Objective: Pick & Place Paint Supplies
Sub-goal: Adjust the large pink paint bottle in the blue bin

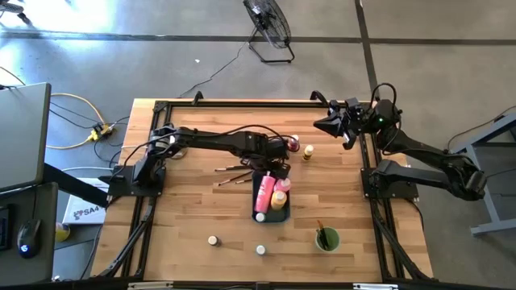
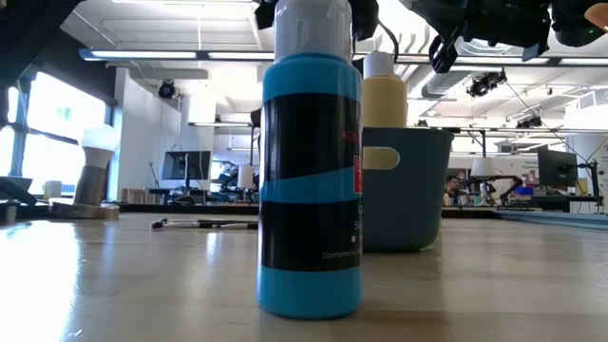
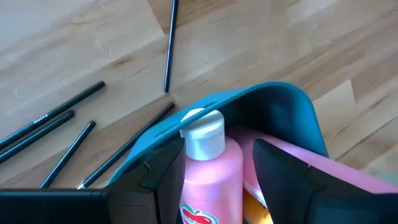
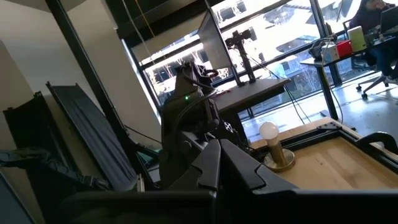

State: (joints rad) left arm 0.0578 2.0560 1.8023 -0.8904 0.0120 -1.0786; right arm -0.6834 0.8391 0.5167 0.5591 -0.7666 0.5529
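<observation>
Directly under left pincer [image 3: 214, 180]: bottle [image 3: 208, 168] in tray [image 3: 280, 102] (second bottle [image 1: 279, 199] alongside); paintbrushes [image 3: 68, 134] on surface [image 3: 74, 37] just beside.

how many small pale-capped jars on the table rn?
4: one small pale-capped jar near the front left, one front centre, two at the back right of the blue-grey tray. Others may be hidden.

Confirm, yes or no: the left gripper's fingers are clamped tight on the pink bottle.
No. In the left wrist view the left gripper stands open, its fingers either side of the pink bottle with gaps showing.
</observation>
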